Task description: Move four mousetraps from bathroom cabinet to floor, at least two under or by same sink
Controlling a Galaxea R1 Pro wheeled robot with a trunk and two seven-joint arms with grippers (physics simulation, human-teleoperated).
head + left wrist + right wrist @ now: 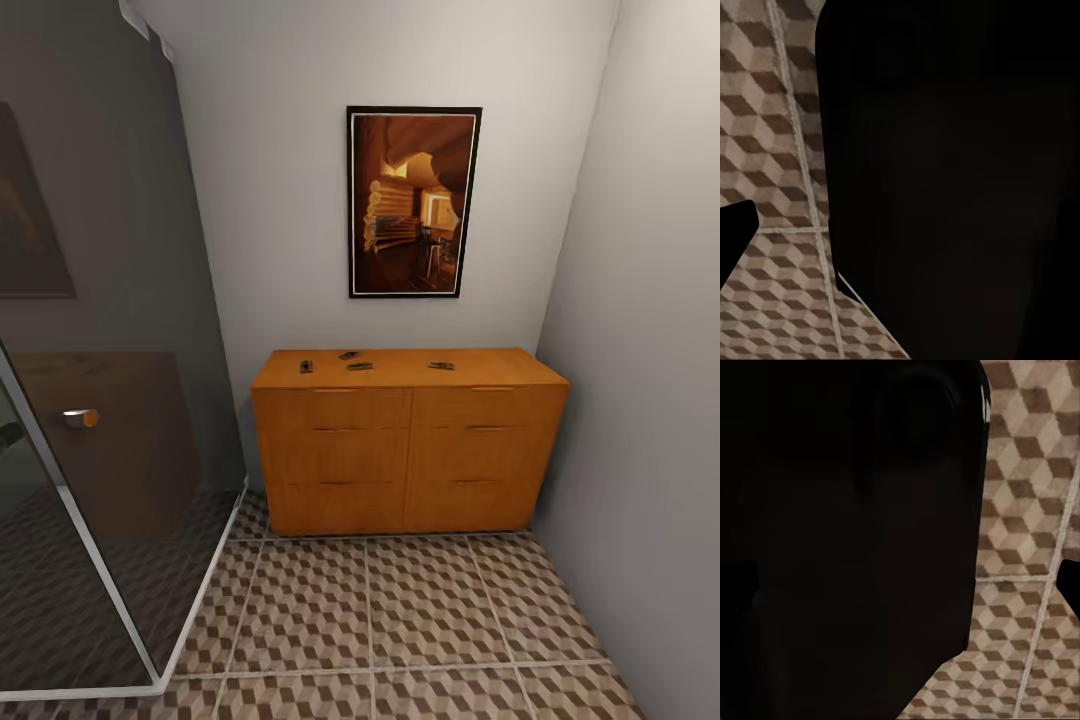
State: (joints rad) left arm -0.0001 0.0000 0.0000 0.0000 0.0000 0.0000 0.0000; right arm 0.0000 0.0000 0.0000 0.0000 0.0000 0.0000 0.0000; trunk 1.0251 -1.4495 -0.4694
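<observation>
Mousetraps (360, 366) are lying in a loose row across the cabinet (405, 450) top, straight ahead at the far wall, beyond open bathroom floor (400, 620). Whether either pincer is apart or together, I cannot tell.

A dark, unlit part of the robot's body (952, 180) looms close in front of the left wrist camera; a similar dark bulk (847, 540) sits before the right wrist camera. Neither end effector's state can be told
</observation>
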